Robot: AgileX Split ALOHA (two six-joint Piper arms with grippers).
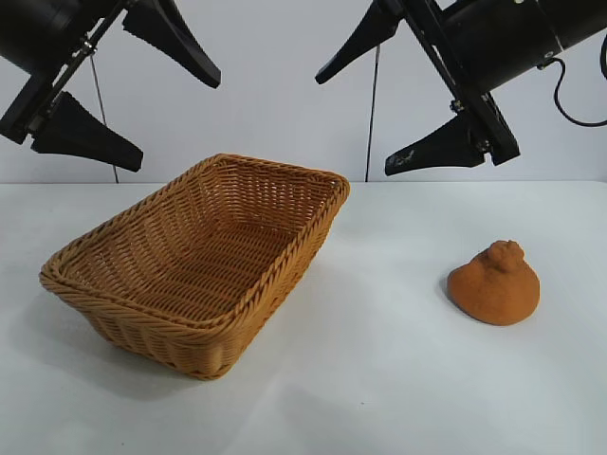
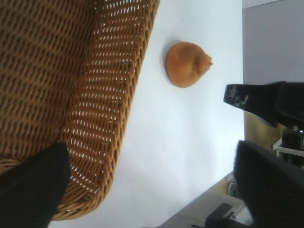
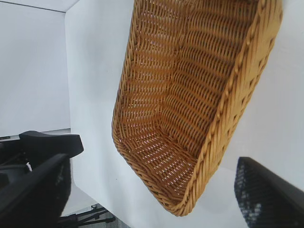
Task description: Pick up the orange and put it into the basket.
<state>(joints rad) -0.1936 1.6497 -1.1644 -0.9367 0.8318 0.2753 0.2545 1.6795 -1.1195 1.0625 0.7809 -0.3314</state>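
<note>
Both jaws spread, empty, high above counter (image 1: 379, 379). Orange (image 1: 494, 284) on counter, well right of basket (image 1: 285, 248). Likely light, firm, rough, grippy; pinch across rounded body, below knob.

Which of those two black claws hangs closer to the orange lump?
The right gripper, hanging open at the exterior view's upper right, nearer the orange. The left gripper hangs beyond the basket.

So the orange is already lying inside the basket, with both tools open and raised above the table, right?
Not quite. The orange lies on the table, apart from the basket, which holds nothing; the exterior view shows this. The left tool and right tool are indeed open and raised.
</note>
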